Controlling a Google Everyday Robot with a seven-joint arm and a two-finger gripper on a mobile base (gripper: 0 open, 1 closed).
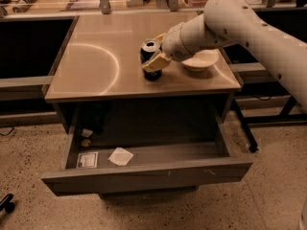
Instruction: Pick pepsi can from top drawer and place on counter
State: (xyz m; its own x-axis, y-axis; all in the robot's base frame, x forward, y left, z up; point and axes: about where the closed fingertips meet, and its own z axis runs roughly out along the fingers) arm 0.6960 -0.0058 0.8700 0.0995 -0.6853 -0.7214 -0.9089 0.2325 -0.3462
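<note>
Pepsi can (149, 51) stands on table (96, 61), upper centre of frame, jaws opening around it. Recommended: keep parting jaws evenly, then retract upward, clear of adjacent white bowl (201, 61).

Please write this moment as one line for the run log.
gripper: opening around pepsi can | pepsi can: upright on counter, beside white bowl | top drawer: open | release: under way

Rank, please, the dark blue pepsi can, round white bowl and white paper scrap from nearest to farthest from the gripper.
1. The dark blue pepsi can: in the gripper, on the tan counter.
2. The round white bowl: on the counter, right of it in view.
3. The white paper scrap: below, in the open grey drawer.
</note>
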